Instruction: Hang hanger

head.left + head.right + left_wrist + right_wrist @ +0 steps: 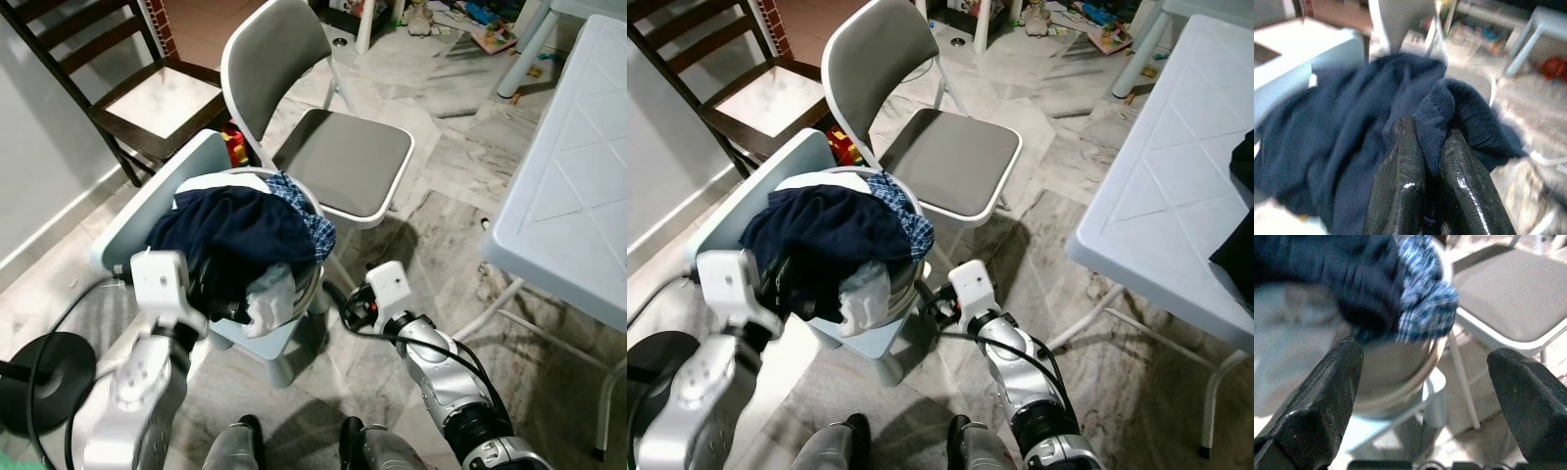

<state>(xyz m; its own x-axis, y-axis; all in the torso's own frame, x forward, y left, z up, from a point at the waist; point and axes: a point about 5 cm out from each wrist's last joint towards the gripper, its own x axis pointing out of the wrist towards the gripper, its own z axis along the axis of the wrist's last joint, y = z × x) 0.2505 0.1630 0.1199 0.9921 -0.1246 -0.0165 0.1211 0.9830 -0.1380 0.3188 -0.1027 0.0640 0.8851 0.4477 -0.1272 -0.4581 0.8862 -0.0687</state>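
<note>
A dark navy garment [235, 230] is heaped over a round pail [306, 284] that stands on a small pale-blue child's chair [147, 196]. A blue checked cloth [312, 227] and a white cloth [274, 299] hang over the pail's rim. My left gripper [1427, 132] is shut on a fold of the navy garment [1352, 122], at the pile's near left side. My right gripper [1426, 352] is open, low at the pail's right side, facing the pail wall [1396, 372] and the checked cloth [1427, 303], touching neither. I can make out no hanger.
A grey folding chair [343, 157] stands just behind the pail. A white plastic table [578, 176] fills the right side, a dark wooden chair [137, 98] the far left. A black round stand base [49, 377] lies at my left foot. Toys litter the far floor.
</note>
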